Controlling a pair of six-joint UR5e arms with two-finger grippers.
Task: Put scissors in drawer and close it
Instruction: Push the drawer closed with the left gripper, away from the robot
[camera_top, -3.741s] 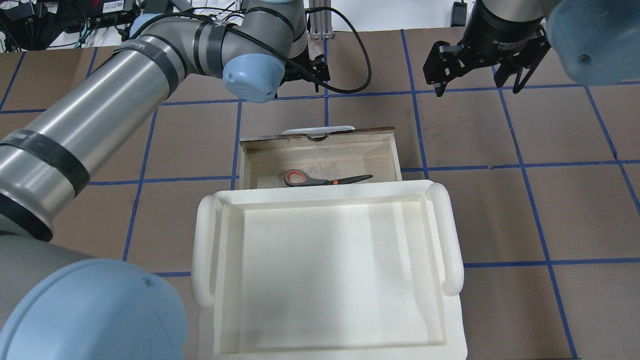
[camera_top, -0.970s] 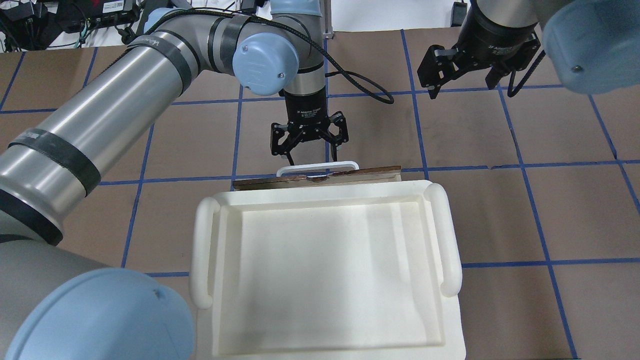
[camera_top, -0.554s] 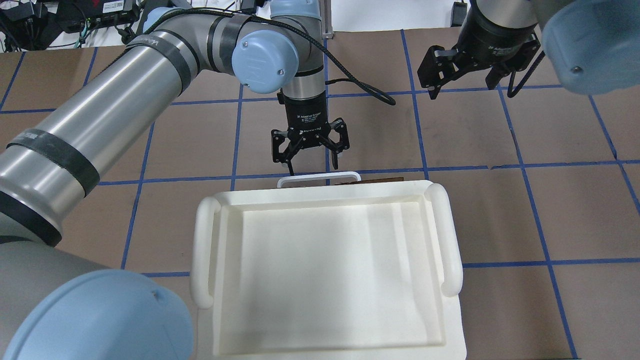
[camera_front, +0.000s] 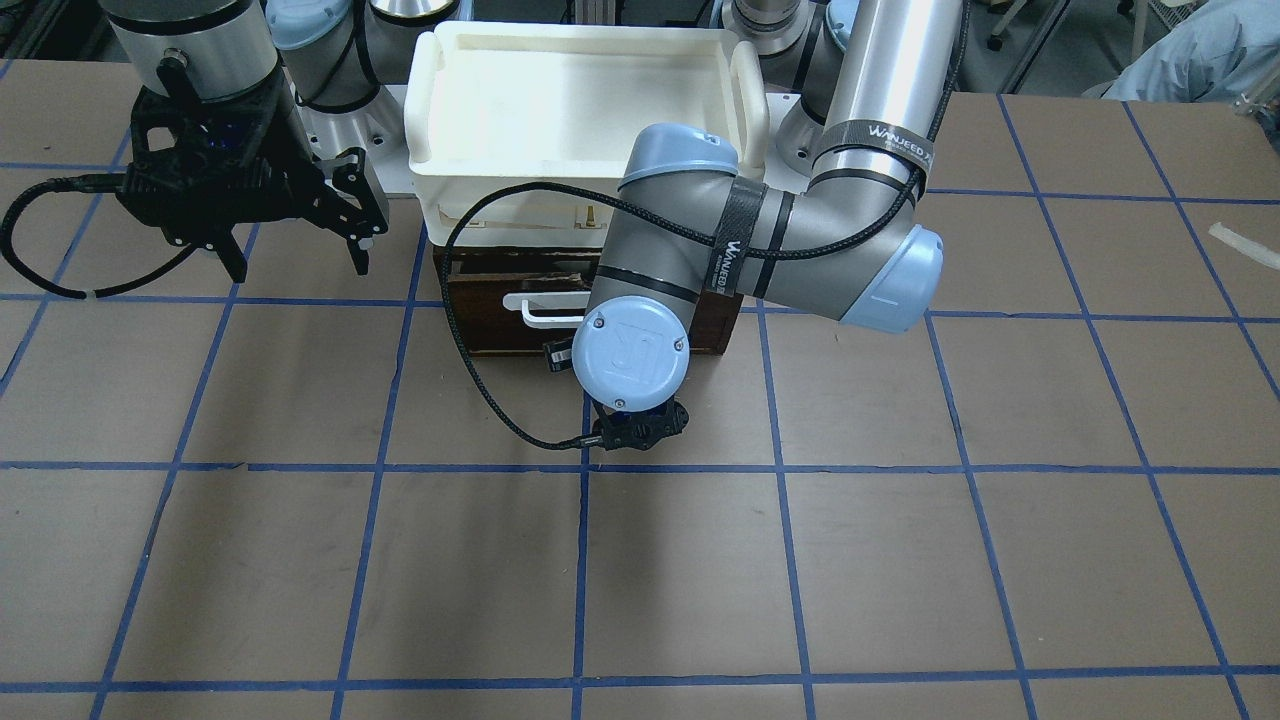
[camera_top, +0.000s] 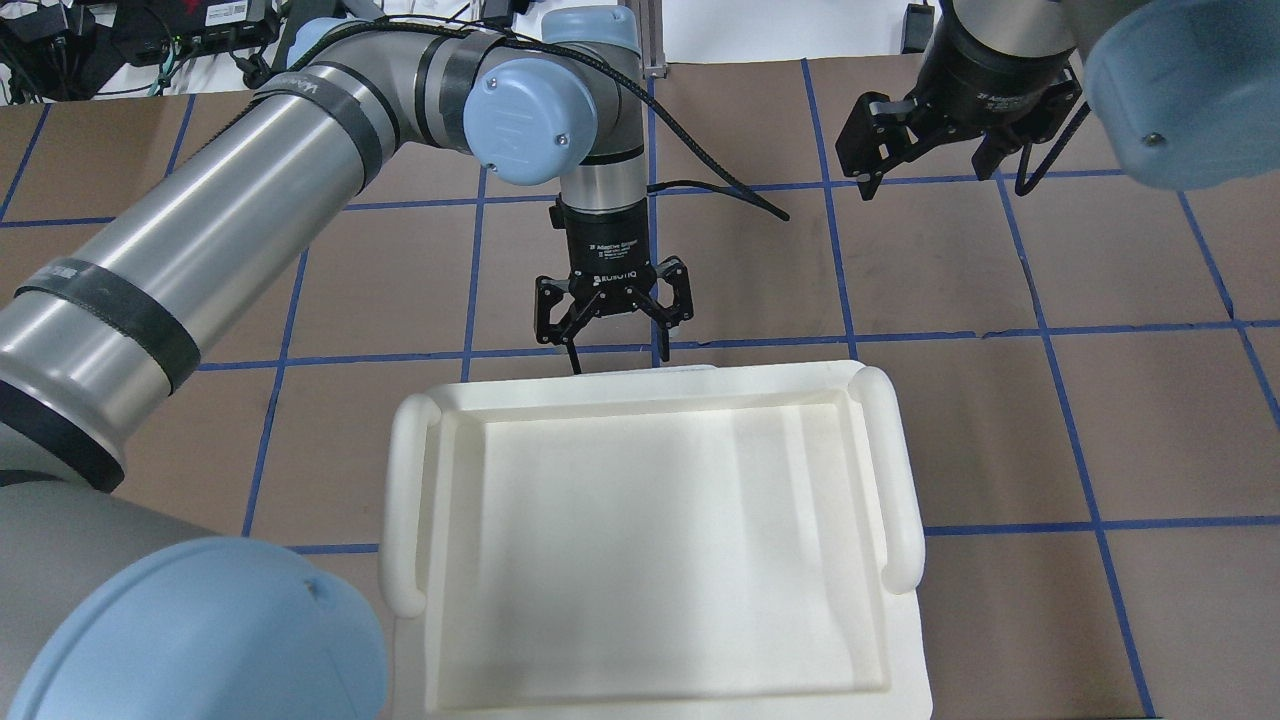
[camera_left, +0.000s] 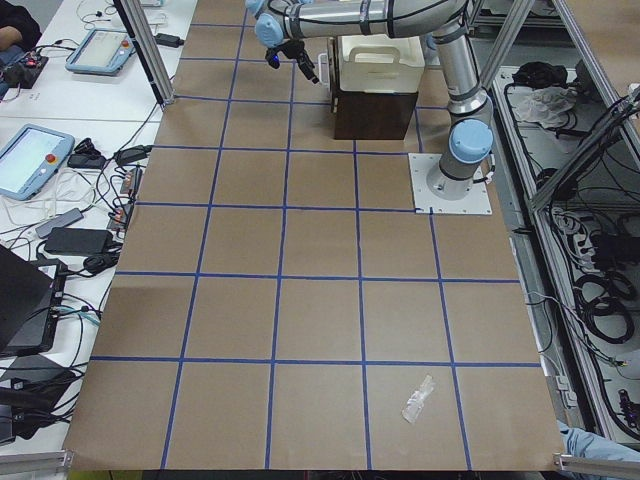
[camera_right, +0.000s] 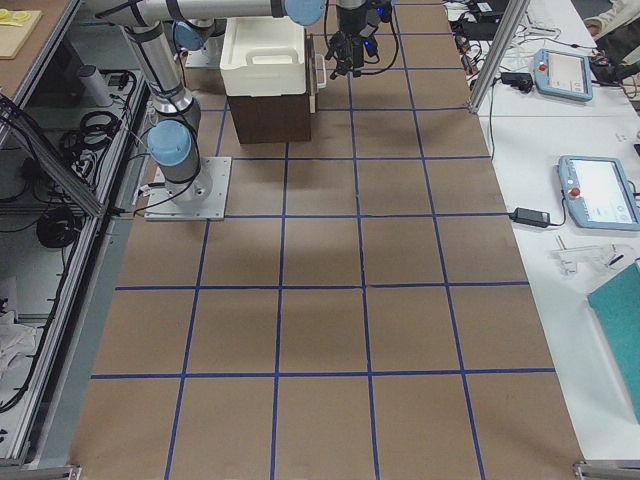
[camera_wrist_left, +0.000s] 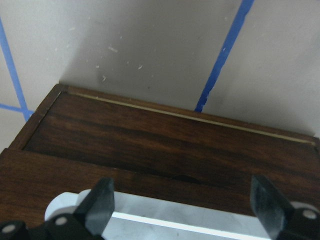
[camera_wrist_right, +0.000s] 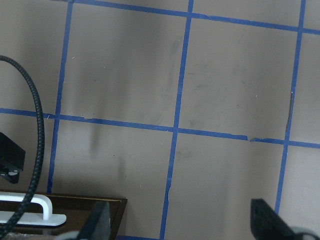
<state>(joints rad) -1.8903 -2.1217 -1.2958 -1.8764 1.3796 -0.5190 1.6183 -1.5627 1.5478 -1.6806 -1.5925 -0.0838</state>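
Note:
The drawer (camera_front: 480, 318) is pushed into its dark wooden cabinet under the cream tray; its dark brown front (camera_wrist_left: 150, 145) fills the left wrist view. Its white bar handle (camera_front: 540, 308) sticks out in front, and only a sliver of it (camera_top: 685, 367) shows overhead. The scissors are hidden. My left gripper (camera_top: 618, 358) is open, pointing down right at the handle (camera_wrist_left: 165, 220), with both fingers in front of its bar. My right gripper (camera_top: 945, 175) is open and empty, hanging above the table to the drawer's left in the front view (camera_front: 300, 262).
The cream-white tray (camera_top: 405, 480) sits on top of the cabinet (camera_right: 270, 115). The left arm's black cable (camera_front: 480, 370) loops down in front of the drawer. A small plastic scrap (camera_left: 418, 398) lies far off on the brown mat.
The drawer, open with the scissors lying inside, has been pushed in by my left gripper at its handle. The drawer front slid under the tray. The right gripper barely moved.

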